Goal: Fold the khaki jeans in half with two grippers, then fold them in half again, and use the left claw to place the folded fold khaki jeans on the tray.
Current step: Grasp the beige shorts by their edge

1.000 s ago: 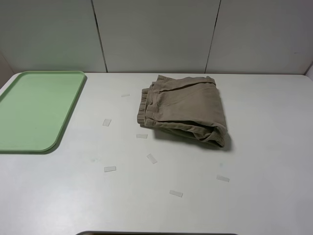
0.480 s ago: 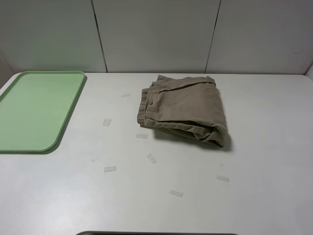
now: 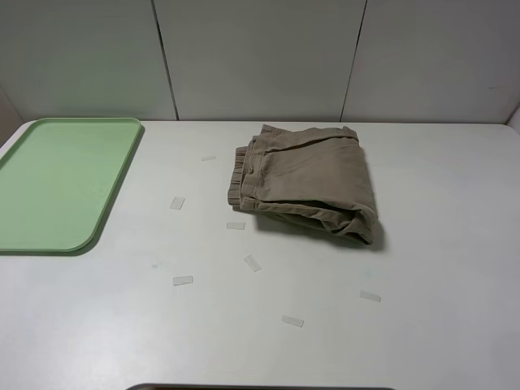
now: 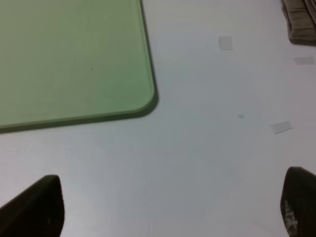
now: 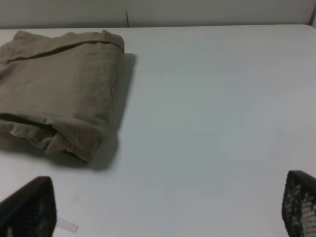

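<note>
The khaki jeans [image 3: 305,180] lie folded into a compact stack on the white table, right of centre; they also show in the right wrist view [image 5: 59,94], and their waistband edge shows in the left wrist view [image 4: 300,19]. The pale green tray [image 3: 57,183] lies empty at the far left, also in the left wrist view [image 4: 69,59]. Neither arm shows in the exterior view. My left gripper [image 4: 170,207] is open and empty over bare table near the tray's corner. My right gripper [image 5: 168,210] is open and empty, apart from the jeans.
Several small clear tape strips [image 3: 252,262] lie scattered on the table [image 3: 422,268] in front of the jeans and between them and the tray. A grey panelled wall [image 3: 260,57] stands behind the table.
</note>
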Robot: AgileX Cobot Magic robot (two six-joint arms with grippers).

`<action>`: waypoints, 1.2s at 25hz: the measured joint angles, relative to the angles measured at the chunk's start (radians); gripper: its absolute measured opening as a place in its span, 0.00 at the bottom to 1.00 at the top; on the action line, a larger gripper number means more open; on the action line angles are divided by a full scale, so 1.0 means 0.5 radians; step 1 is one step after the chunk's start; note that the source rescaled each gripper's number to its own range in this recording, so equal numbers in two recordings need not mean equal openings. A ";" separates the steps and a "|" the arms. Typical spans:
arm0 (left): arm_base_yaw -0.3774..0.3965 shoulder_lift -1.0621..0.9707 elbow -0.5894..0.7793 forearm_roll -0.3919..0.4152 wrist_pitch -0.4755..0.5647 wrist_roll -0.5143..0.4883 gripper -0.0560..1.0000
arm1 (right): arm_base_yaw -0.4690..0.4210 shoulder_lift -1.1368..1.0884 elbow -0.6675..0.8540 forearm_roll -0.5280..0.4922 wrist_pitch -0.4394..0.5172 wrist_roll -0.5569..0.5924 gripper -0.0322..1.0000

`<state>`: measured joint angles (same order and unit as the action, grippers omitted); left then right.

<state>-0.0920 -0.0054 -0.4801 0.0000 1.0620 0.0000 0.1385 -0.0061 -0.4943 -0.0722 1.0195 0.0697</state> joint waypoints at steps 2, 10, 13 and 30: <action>0.000 0.000 0.000 0.000 0.000 0.000 0.87 | 0.000 0.000 0.000 0.000 0.000 0.000 1.00; 0.000 0.000 0.000 0.000 0.000 0.000 0.87 | 0.000 0.000 0.000 0.000 -0.001 0.000 1.00; 0.000 0.000 0.000 0.031 0.000 0.000 0.87 | 0.000 0.000 0.000 0.000 -0.001 0.000 1.00; 0.000 0.385 0.000 -0.229 -0.015 -0.051 0.87 | 0.000 0.000 0.000 0.000 -0.001 0.000 1.00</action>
<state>-0.0920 0.1871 -0.4801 -0.1145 1.0546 -0.0253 0.1385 -0.0061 -0.4943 -0.0722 1.0192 0.0697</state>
